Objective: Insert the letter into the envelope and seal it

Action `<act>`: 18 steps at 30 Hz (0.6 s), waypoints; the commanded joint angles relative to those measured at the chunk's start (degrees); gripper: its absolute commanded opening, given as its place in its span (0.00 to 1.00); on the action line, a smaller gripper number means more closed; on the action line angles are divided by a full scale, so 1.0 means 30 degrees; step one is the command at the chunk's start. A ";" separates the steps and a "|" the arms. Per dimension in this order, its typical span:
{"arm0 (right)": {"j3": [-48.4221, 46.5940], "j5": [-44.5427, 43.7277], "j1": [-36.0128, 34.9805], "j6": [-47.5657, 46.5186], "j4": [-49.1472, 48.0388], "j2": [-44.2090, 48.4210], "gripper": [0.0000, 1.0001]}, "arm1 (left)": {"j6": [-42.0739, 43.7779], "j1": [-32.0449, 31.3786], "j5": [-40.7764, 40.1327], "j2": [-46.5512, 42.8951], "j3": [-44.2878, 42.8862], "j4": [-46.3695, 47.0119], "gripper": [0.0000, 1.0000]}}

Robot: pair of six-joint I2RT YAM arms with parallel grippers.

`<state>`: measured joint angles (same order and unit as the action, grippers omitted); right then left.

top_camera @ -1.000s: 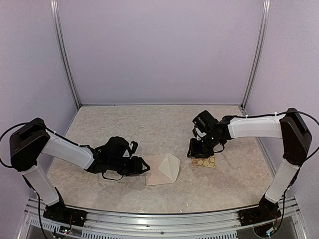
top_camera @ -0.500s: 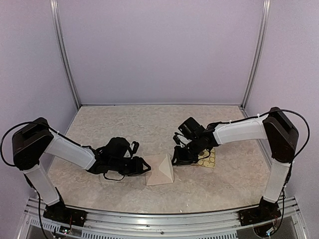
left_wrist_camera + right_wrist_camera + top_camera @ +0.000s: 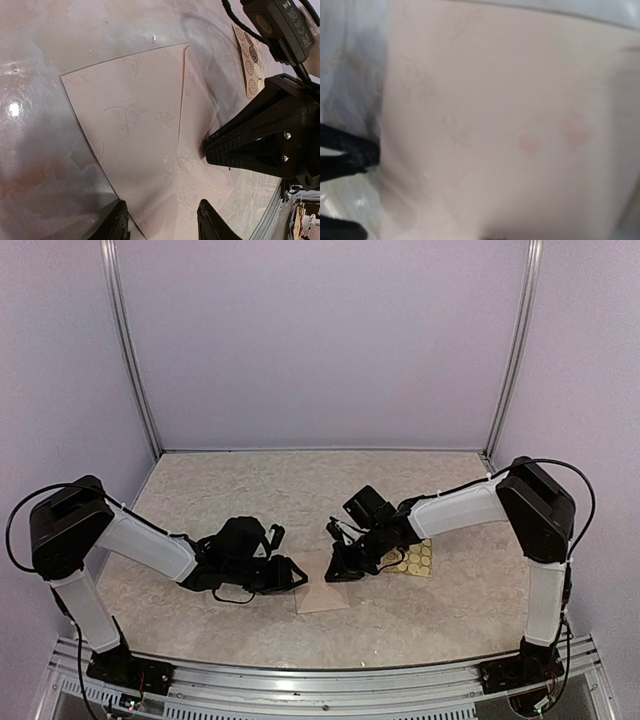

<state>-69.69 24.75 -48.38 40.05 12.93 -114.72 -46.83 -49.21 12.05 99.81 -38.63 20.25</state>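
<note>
The left claw (image 3: 297, 578) has its two fingers (image 3: 118, 226) apart. The envelope (image 3: 322, 592) lies flat on the table (image 3: 250, 490), right in front of that claw, and its near edge sits between the two fingers. The flap (image 3: 197, 125) is folded down. The right claw (image 3: 336, 568) reaches in from the other side with its fingers together in one point, and the point touches the flap. Just behind the right claw lies a tan sheet of round stickers (image 3: 412, 560).
</note>
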 commanded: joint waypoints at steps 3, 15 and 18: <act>-0.0060 0.0512 -0.0275 0.0466 -0.0711 -0.0628 0.08 | -0.0357 -0.0324 0.0102 0.0436 0.0043 -0.0527 0.44; 0.3371 -0.3114 0.2118 -0.0404 0.1042 0.6702 0.49 | 0.0669 -0.0564 -0.1916 -0.1891 -0.1781 -0.1800 0.52; 0.4935 -0.3548 0.4035 -0.1055 0.1516 0.8069 0.56 | 0.0838 -0.0737 -0.1692 -0.1323 -0.3407 -0.1963 0.54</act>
<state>-60.16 18.65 -42.61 39.57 13.67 -94.94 -46.17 -50.59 8.05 96.18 -42.70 15.16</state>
